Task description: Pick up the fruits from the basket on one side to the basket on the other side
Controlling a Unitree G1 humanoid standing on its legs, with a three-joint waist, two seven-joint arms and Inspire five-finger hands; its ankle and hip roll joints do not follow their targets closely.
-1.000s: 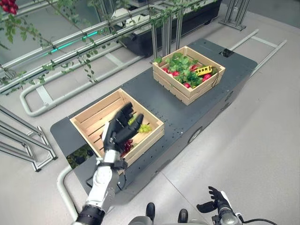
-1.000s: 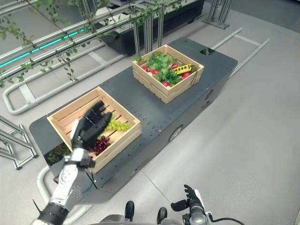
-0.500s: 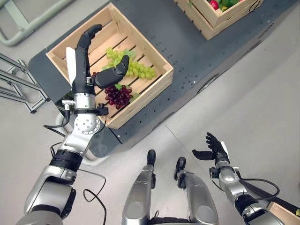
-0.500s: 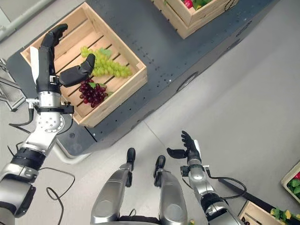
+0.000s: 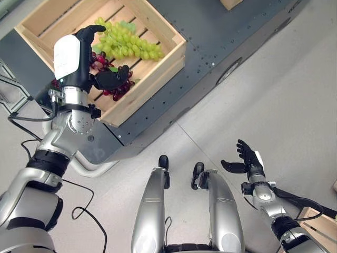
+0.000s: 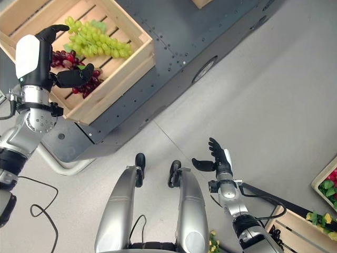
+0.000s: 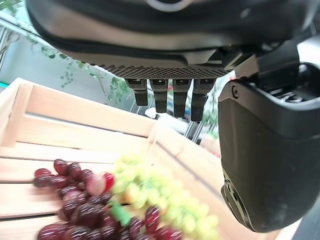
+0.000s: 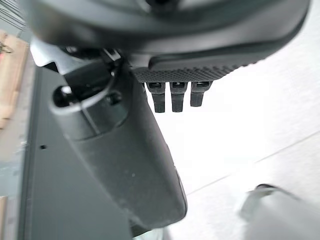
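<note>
- Grapes are the task's fruit here: a green grape bunch (image 5: 126,41) and a dark red grape bunch (image 5: 108,81) lie side by side on the slatted floor of the wooden crate (image 5: 152,71), which rests on a dark grey platform (image 5: 210,37).
- The left hand (image 5: 79,63) hangs over the crate's near part, fingers extended toward the green bunch and thumb spread out over the red bunch. The hand is wide and holds nothing. This posture suits a descent onto the fruit, judged as the approach stage of a pick.
- In the left wrist view the fingertips (image 7: 167,97) point past the fruit at the crate's far wall, and both bunches lie below the palm, apart from it.
- The right hand (image 6: 218,161) hangs low at the robot's side above the bare floor (image 5: 284,89), fingers relaxed and empty, well apart from the crate; judged idle.
- Part of the red bunch is covered by the left hand and thumb, so its full outline cannot be read.
- The destination crate is cut off at the frame edge; only one corner (image 5: 231,3) shows beyond the left hand, farther along the platform.
- Other crates (image 6: 324,184) appear partly at the edge beside the right arm; contents are hard to make out.
</note>
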